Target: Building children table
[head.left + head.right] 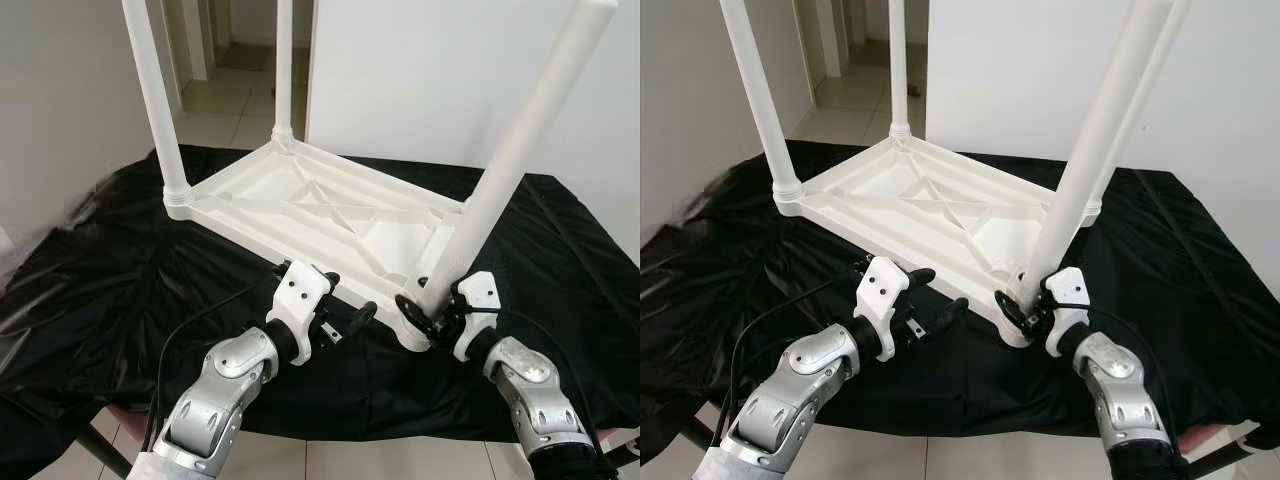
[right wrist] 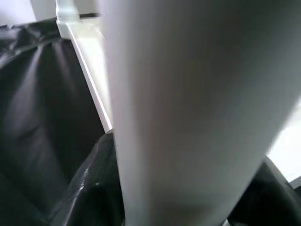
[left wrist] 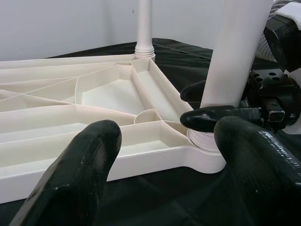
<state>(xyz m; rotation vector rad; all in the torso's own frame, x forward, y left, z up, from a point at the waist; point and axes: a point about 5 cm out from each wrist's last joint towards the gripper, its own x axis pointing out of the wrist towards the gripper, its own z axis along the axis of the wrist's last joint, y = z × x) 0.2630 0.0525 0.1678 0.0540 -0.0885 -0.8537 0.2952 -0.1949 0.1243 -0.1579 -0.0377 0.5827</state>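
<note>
A white plastic table top (image 1: 300,205) lies upside down on a black cloth (image 1: 100,290). White legs stand up from its corners: one at the far left (image 1: 155,100) and one at the far middle (image 1: 284,70). The near right leg (image 1: 520,150) leans slightly to the right, its foot in the corner socket (image 3: 207,141). My right gripper (image 1: 425,305) is shut on this leg just above the socket; the leg (image 2: 188,117) is pale and close between its fingers (image 2: 89,188). My left gripper (image 1: 347,300) hovers open at the top's near edge, left of that corner, holding nothing.
The cloth-covered surface ends just in front of my arms, with tiled floor (image 1: 330,460) below. A white wall (image 1: 450,70) rises behind the table, with an open doorway (image 1: 220,60) at the far left. A black cable (image 1: 200,325) loops beside my left arm.
</note>
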